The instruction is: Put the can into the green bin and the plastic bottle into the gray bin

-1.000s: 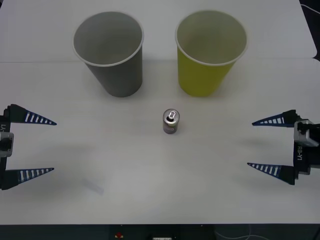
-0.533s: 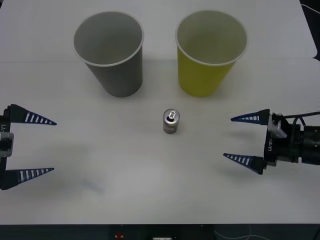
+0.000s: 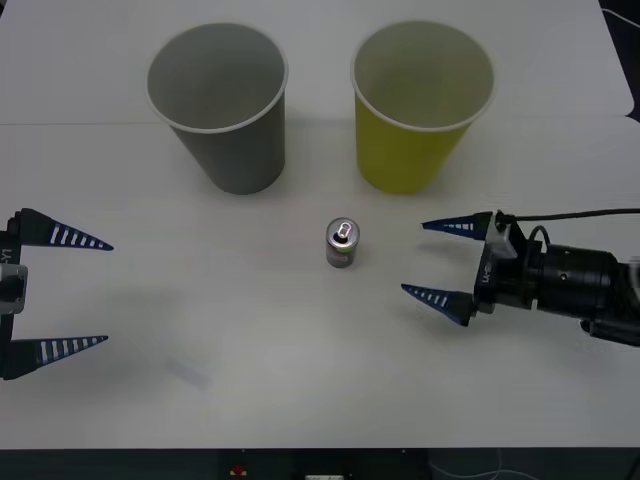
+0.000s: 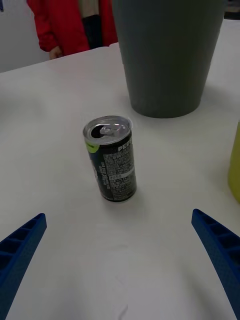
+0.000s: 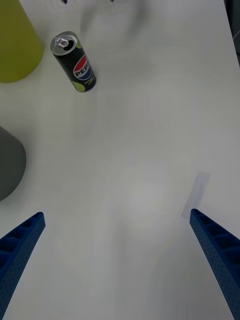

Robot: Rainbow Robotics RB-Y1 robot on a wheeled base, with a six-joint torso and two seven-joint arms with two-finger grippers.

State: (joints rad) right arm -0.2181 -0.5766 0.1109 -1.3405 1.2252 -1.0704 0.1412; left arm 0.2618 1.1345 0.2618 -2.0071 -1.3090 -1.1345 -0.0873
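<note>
So nothing is sorted yet as far as I can tell: the can stands upright on the white table, right in front of the right gripper, in line with the gap between its fingers but not yet between them. That gripper is spread wide and holds nothing, its tips pointing at the can from a short way off. My read is that it's lining up for the grab, so the pick, the carry and the drop are all left to do.

The green bin sits beyond the gripper and a bit ahead of its tips, near the can. The gray bin is past the can on the far side. Both look empty inside from above.

No plastic bottle that I can spot on the table.

The left gripper waits well apart from the can, spread wide too, holding nothing.
</note>
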